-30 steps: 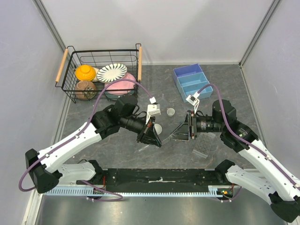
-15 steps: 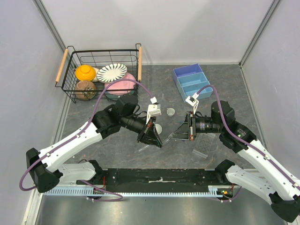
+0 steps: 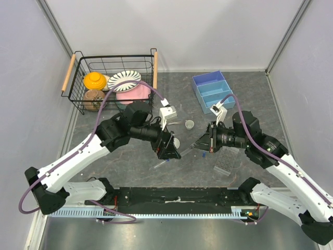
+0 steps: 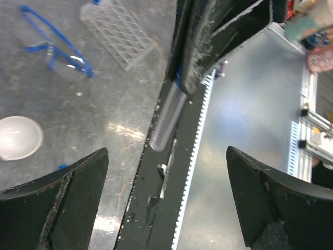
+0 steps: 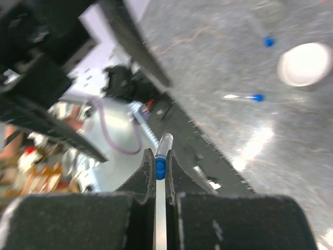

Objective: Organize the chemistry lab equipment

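Tube (image 5: 164,143) with the blue cap is pinched between the closed fingers of my right gripper (image 5: 158,159), cap end in the grip and rounded clear end sticking out past the tips. From the left wrist, that clear end (image 4: 167,117) points down at the mouth of my left gripper (image 4: 166,151), whose fingers are spread wide. The tube touches neither of them. From overhead, the two grippers meet nose to nose over the middle of the table (image 3: 130,161).

The clear rack (image 3: 225,162) lies flat near my right arm. A white dish (image 3: 176,141) sits just beside the left gripper, with the little cup (image 3: 190,124) beyond it. Two more capped tubes (image 5: 242,97) lie loose on the table near the dish.
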Tool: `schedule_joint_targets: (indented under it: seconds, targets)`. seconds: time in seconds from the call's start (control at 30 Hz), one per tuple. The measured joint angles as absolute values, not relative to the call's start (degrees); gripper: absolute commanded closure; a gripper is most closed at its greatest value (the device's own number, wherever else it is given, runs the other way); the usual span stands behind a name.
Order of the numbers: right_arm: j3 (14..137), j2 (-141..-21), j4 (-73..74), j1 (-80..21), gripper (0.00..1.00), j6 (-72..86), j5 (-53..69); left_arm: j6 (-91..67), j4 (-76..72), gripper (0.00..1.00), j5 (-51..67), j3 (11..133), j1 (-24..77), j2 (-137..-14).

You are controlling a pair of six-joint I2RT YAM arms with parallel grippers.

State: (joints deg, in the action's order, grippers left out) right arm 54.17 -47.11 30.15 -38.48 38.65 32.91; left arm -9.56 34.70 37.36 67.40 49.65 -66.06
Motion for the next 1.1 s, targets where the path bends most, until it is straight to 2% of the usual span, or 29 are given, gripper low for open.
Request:
schedule_joint_targets:
  seconds: [0.37,0.5,0.63,0.9,1.1]
  targets:
    - [61.23,-51.2,50.98,-38.5,1.0,34.5,-10.7,-10.72,43.97,0.0,16.51,71.33,49.65,-57.8]
    - [60.2,-50.26,54.41,-38.48,1.0,37.1,-20.6,-11.75,44.42,0.01,12.84,68.69,49.63,-54.68]
    - [56.18,-47.55,55.53,-38.5,1.0,40.84,-25.69,-12.88,44.31,0.01,11.55,64.73,49.65,-53.21]
    - [48.58,-48.4,56.38,-38.48,1.0,46.33,-28.53,-13.85,44.1,0.01,11.44,59.61,49.63,-53.08]
    - [47.75,-48.86,56.18,-38.5,1.0,48.45,-30.28,-13.82,43.97,0.01,11.44,59.09,49.63,-52.8]
